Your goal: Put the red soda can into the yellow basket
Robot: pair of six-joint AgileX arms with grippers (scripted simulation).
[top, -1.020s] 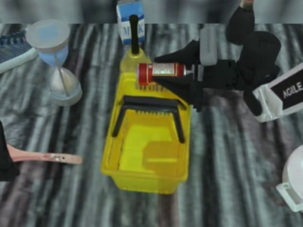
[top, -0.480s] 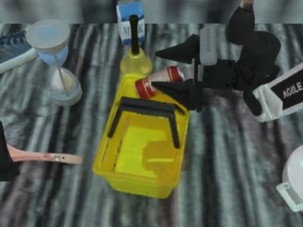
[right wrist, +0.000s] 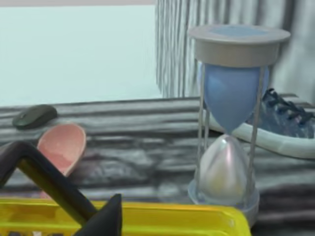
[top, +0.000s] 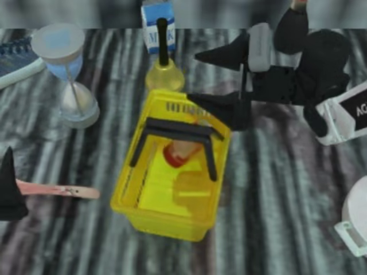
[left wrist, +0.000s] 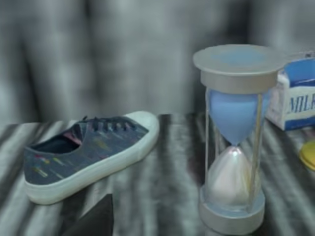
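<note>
Red soda can (top: 179,152) tilted inside yellow basket (top: 133,184).

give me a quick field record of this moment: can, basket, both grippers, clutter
can: red soda can inside the yellow basket, tilted, partly under the black handles
basket: mid-table, skewed
right gripper: open, empty, over the basket's far corner
left gripper: at the table's left edge, starting to move in
clutter: hourglass, bell, milk carton, sneaker, pink spoon
task state: can appears to be in the basket
</note>
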